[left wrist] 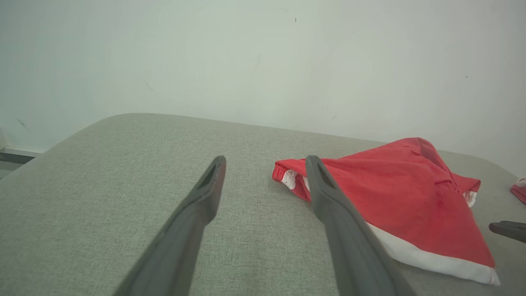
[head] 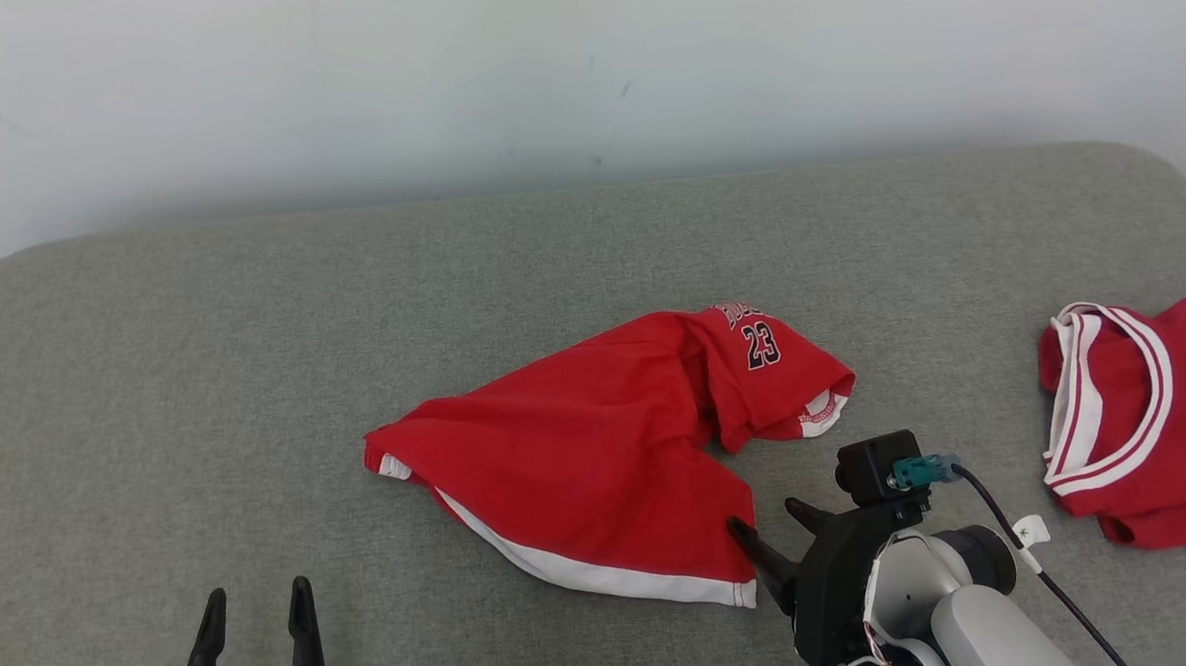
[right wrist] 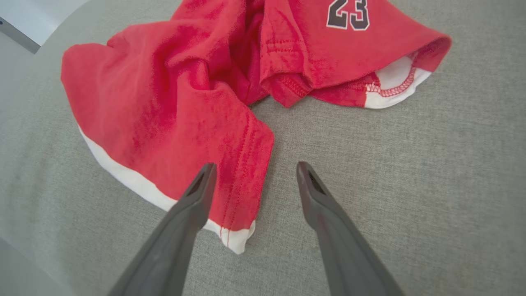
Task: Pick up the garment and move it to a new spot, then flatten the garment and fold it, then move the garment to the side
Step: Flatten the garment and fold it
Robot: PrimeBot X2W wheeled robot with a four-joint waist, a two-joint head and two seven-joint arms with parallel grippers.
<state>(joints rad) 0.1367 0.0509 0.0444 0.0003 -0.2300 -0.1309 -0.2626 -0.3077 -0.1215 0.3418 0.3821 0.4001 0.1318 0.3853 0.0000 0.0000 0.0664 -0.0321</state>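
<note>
Garment: red shorts (head: pixel 578 454) with a white hem band and the number 23, lying rumpled near the middle of the grey cushion (head: pixel 155 392), toward its front edge, one leg twisted up and back.
Step in hand: by my reading, the first one, picking the garment up for its move to a new spot; nothing is lifted yet and the cloth is far from flat.
Right gripper: (head: pixel 772 530) fingers spread apart and holding nothing, low over the cushion at the near right corner of the shorts.
Garment relative to right gripper: in the right wrist view the hem corner (right wrist: pixel 236 234) lies between the fingers, with the left finger over the red cloth and the right finger over bare cushion (whether the tips touch the fabric I cannot tell).
Left gripper: (head: pixel 257 608) fingers parted, empty, hovering near the front edge of the cushion, well apart from the shorts and to their left.
Next move: probably lower and close on that hem corner, catching enough cloth that it does not slip out when raised.
Other item: a second red garment (head: pixel 1147 419) with striped white trim lies at the right edge of the cushion.
</note>
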